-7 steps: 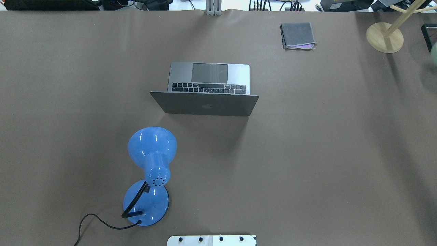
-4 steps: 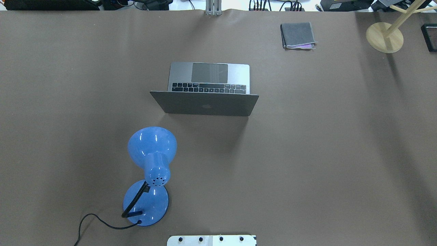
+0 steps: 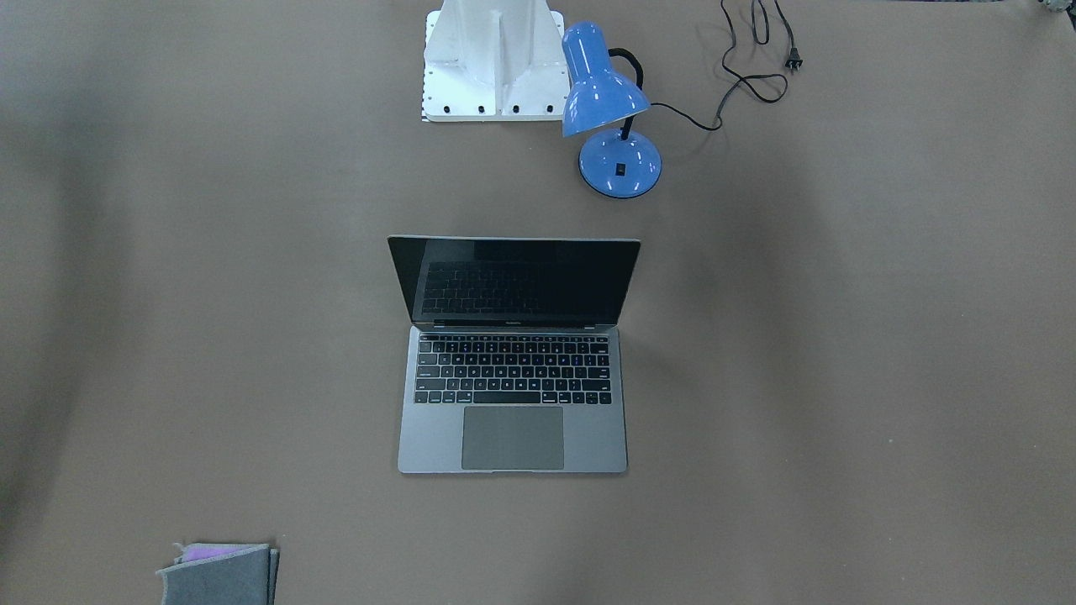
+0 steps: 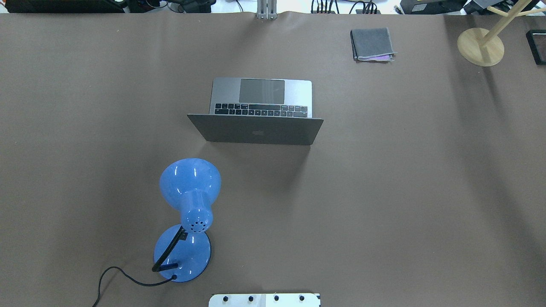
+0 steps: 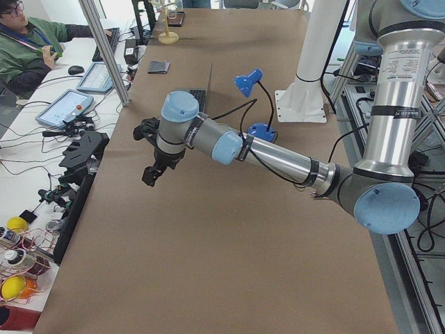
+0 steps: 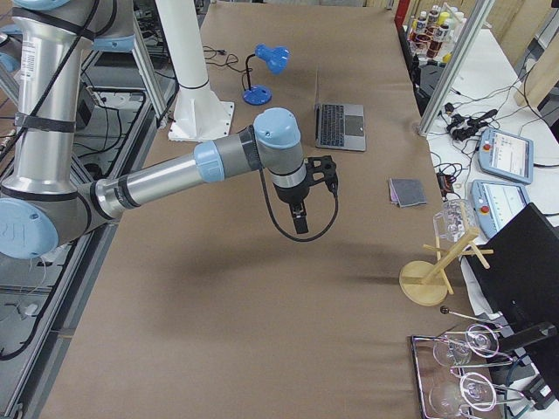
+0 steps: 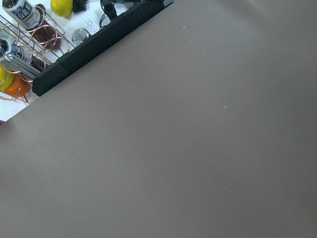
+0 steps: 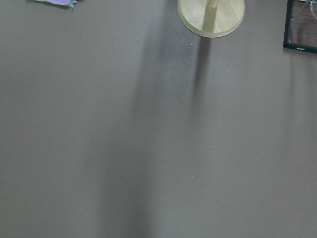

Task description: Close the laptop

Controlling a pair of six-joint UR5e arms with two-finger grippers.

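Note:
The laptop [image 4: 260,111] stands open in the middle of the brown table, with its lid upright and its logo side towards the robot. The front-facing view shows its black screen, keyboard and trackpad [image 3: 513,361]. My left gripper [image 5: 149,175] shows only in the exterior left view, above bare table far from the laptop [image 5: 200,97]. My right gripper [image 6: 300,222] shows only in the exterior right view, above bare table short of the laptop [image 6: 341,127]. I cannot tell whether either is open or shut. Both wrist views show mostly table.
A blue desk lamp [image 4: 190,213] with a black cord stands between the robot base [image 3: 492,63] and the laptop, on my left. A folded grey cloth [image 4: 372,44] and a wooden stand [image 4: 480,46] sit at the far right.
A pale blurred shape at the overhead view's right edge has gone out of view. The laptop and lamp have not moved.

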